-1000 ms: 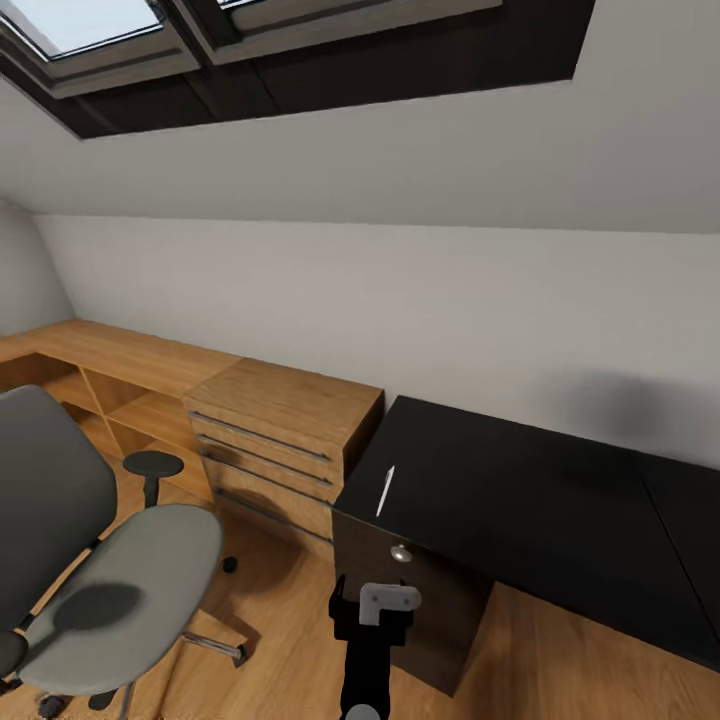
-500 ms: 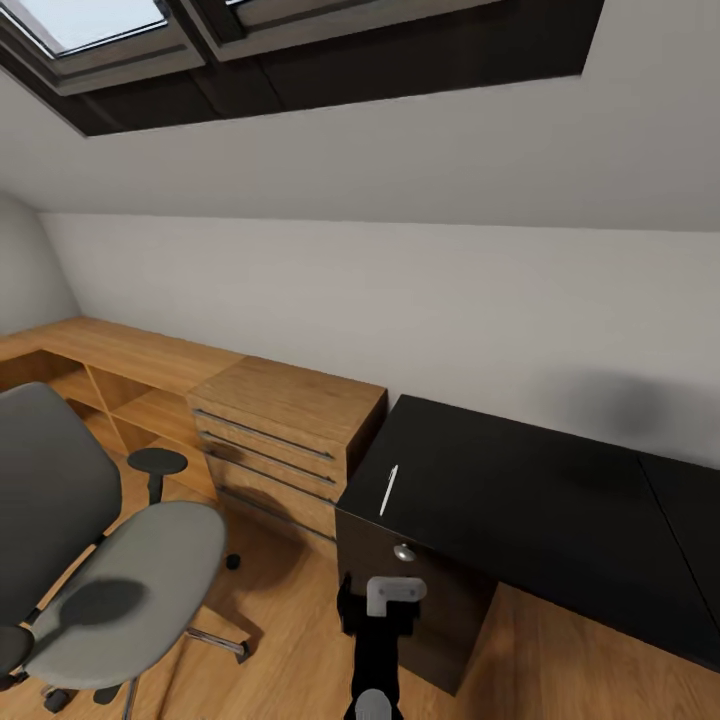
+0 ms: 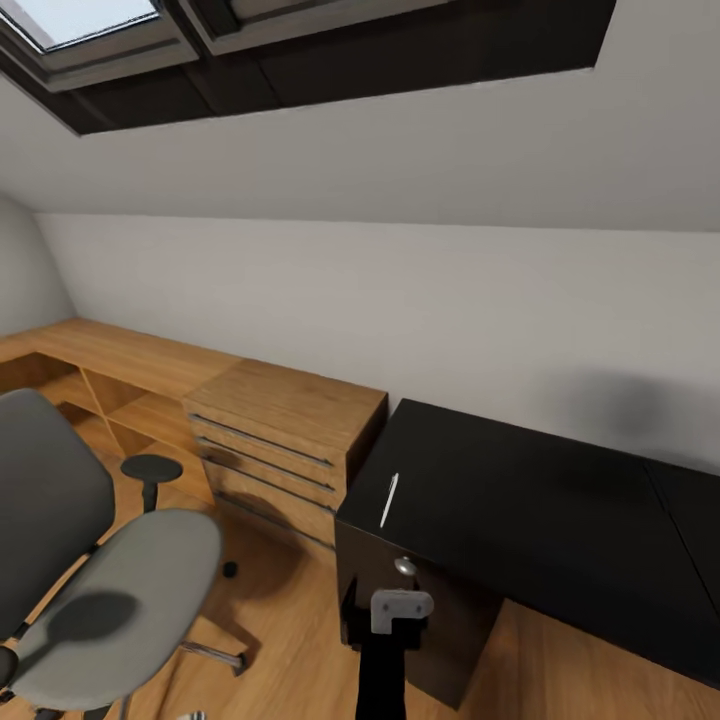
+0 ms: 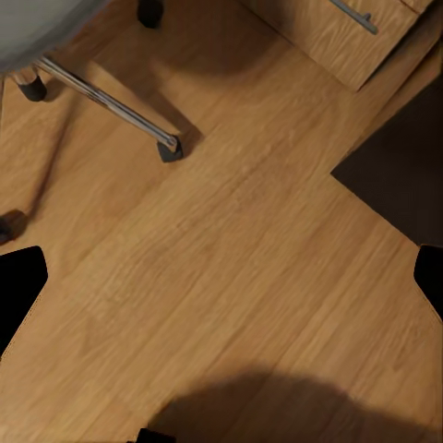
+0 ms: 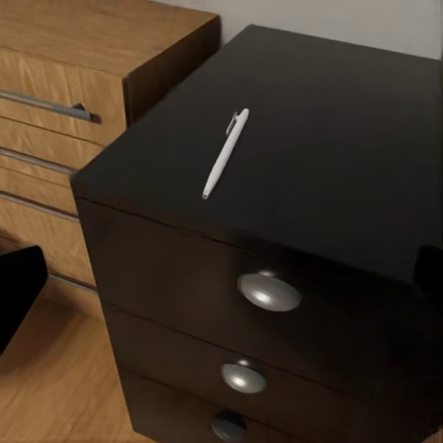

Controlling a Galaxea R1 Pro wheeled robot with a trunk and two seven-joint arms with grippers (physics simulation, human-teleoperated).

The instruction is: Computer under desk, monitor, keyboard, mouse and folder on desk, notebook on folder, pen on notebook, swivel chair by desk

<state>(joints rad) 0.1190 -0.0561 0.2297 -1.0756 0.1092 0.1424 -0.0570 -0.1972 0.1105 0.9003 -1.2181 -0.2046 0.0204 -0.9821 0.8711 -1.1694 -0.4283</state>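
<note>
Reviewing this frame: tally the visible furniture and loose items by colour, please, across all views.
Black: 1, the desk with its drawer unit
Light wood: 2, the drawer chest and the shelves
Grey: 1, the swivel chair
Pale/white: 1, the pen lying on the desk top near its corner
Total: 5

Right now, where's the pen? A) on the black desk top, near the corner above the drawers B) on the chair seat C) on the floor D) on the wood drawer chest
A: the pen lies flat on the glossy black desk, near the corner above the round silver drawer knobs; the head view also shows it there, apart from the wood drawer chest.
</note>
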